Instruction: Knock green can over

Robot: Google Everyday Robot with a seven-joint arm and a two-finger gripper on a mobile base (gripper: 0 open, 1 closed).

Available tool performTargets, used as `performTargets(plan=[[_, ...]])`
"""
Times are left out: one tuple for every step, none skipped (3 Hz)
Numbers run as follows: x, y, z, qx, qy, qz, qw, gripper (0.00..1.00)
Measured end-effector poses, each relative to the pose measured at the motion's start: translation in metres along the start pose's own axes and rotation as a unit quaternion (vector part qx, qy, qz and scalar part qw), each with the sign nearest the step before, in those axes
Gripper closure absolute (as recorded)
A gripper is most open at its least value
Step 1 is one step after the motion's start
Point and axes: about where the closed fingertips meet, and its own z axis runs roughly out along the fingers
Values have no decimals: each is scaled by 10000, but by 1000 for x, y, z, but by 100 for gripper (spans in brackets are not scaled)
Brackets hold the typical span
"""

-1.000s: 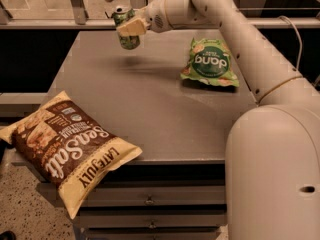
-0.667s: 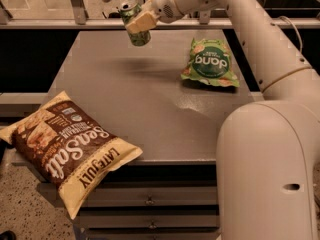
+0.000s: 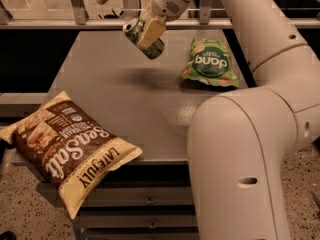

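Note:
The green can (image 3: 154, 49) is small, with a silver top facing upper left. It hangs tilted in the air above the far middle of the grey table (image 3: 125, 109), and its shadow lies on the tabletop below. My gripper (image 3: 145, 35) reaches in from the top of the camera view and is shut on the can; one pale finger (image 3: 150, 30) lies across the can's side. The other finger is hidden behind the can.
A flat green "dang" snack bag (image 3: 209, 63) lies at the far right of the table. A large brown sea salt chip bag (image 3: 67, 149) lies over the near left corner. My arm's white body (image 3: 240, 154) fills the right. A railing (image 3: 75, 21) runs behind the table.
My gripper has moved to the right and a little nearer with the can in it. The can is tilted further over. The bags have not moved.

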Motion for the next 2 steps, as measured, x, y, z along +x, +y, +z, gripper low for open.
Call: performTargets(plan=[[11,23,7,-461,841,-327,9949,100],[30,36,22,-743,1666,-518,9818,85]])
